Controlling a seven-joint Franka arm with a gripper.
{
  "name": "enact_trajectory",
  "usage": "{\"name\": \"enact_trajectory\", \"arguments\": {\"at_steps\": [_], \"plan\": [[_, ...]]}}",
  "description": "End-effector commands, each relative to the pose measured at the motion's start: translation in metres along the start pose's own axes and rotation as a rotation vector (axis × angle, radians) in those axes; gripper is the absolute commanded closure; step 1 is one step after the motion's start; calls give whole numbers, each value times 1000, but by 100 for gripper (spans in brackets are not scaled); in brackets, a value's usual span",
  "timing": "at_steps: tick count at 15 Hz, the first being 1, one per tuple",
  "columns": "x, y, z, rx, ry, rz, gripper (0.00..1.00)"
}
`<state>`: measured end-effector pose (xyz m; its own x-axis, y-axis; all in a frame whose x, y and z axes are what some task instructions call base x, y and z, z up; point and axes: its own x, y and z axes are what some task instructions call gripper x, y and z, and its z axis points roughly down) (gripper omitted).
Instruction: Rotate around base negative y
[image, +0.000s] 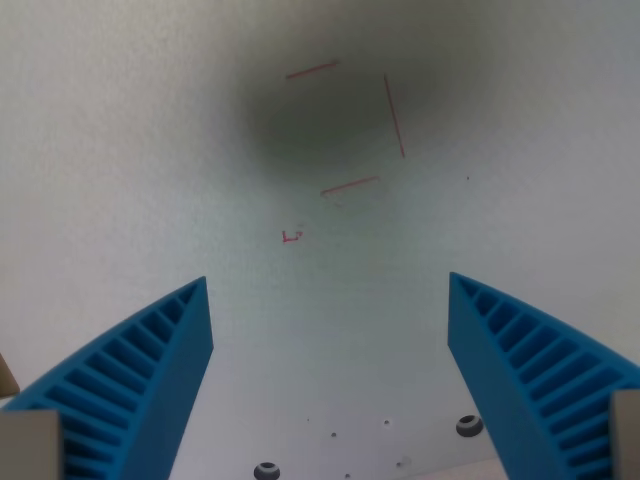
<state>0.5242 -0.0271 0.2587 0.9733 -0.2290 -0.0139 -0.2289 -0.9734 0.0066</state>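
The gripper (330, 330) holds nothing: its two blue ribbed fingers (150, 370) stand wide apart at seven and five o'clock, with bare surface between them. This suits a task that is a pure rotation of the arm, with no object to grasp; none shows here. The pale table (120, 150) carries thin red pen lines (350, 185) toward twelve o'clock, under a soft dark shadow. Small screw holes (468, 427) sit near six o'clock. The room beyond is not visible.
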Motion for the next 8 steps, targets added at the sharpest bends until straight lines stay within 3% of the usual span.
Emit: {"name": "enact_trajectory", "arguments": {"at_steps": [1, 8], "plan": [[0, 0, -2, 4, 16, 1, 0], [0, 0, -2, 22, 95, 2, 0]]}}
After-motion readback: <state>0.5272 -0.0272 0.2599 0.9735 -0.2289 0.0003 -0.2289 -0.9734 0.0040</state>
